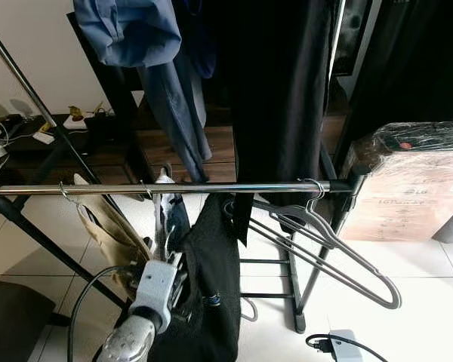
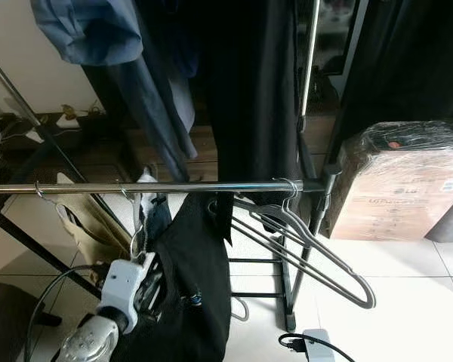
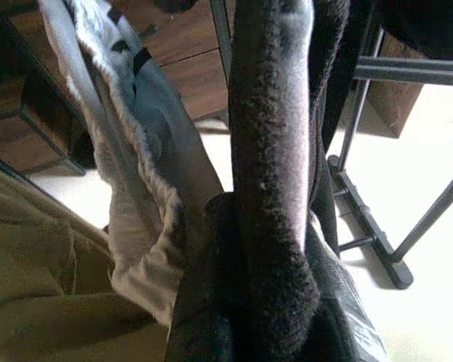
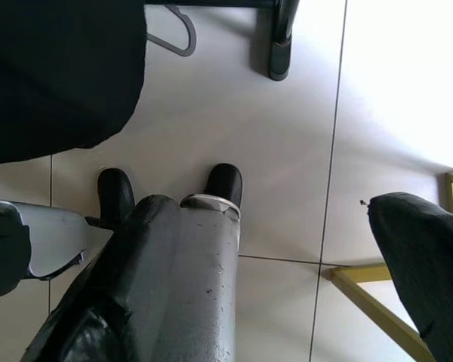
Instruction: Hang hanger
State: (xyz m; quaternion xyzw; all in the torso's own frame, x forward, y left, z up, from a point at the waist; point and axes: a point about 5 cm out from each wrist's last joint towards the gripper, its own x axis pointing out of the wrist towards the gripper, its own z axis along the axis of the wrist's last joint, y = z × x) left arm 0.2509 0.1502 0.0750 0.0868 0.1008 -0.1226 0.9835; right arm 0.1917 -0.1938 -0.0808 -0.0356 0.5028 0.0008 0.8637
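Horizontal chrome rail point(image 1: 211, 187) crosses mid-frame of the head views. At lower left the left arm reaches up from the bottom edge, its gripper point(image 1: 164, 197) just under the rail. It carries a hanger point(image 1: 152, 219) draped with a black garment point(image 1: 208, 286); the hanger's wire hook is still below the rail, just above the gripper. In the left wrist view a fuzzy band of the black garment point(image 3: 275, 188) runs up the middle, pressed among a pale fleecy lining point(image 3: 136, 173) and dark cloth; the finger gap is hidden, so its opening cannot be told. Judgement: the hanger is thin, stiff wire, light by itself, but the soft garment adds swinging weight and hides the frame. Best hold is the neck just below the hook, not the cloth, which would slip. Empty grey hangers point(image 1: 340, 253) hang at right of the rail, a tan garment point(image 1: 109, 226) at left. Right arm idle over floor tiles point(image 4: 287, 151); gripper open and empty.
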